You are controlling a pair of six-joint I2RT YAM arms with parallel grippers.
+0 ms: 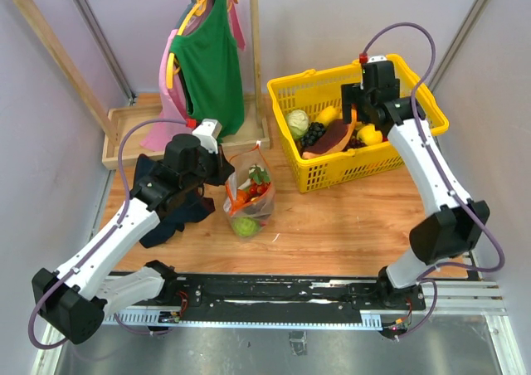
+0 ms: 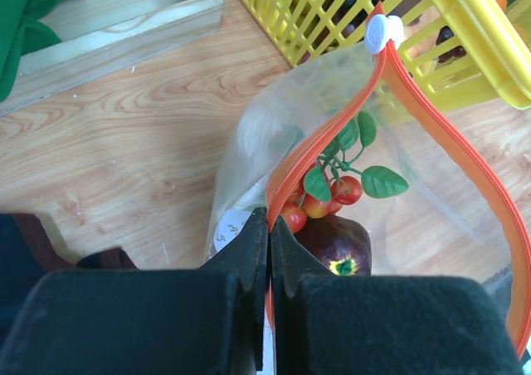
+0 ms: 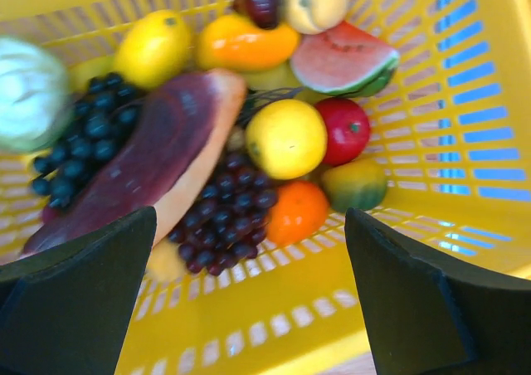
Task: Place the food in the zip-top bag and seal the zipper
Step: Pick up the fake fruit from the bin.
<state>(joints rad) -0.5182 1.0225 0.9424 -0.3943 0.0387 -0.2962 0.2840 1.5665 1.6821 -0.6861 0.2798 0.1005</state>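
1. Light wooden table (image 1: pixel 332 226) carries everything.
2. Yellow plastic mesh basket (image 1: pixel 332 172), far right, holds plastic toy fruits (image 3: pixel 286 138). The right gripper (image 3: pixel 249 226) hangs over it, jaws spread wide and empty.
3. Clear crinkly zip-top bag (image 1: pixel 249 197) stands left of the basket, near the centre, mouth gaping.
4. Left gripper (image 2: pixel 269 226) is pinched tight on the bag's orange-red zipper strip (image 2: pixel 465 155).
5. Small red toy tomatoes (image 2: pixel 344 190) lie inside the bag.

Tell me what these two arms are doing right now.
The left gripper is shut on the zipper, holding the mouth of the zip-top bag open. Cherry tomatoes and a dark piece already sit inside. The right gripper hangs open over the yellow basket, above the food piled in it, holding nothing. The bag is not yet sealed.
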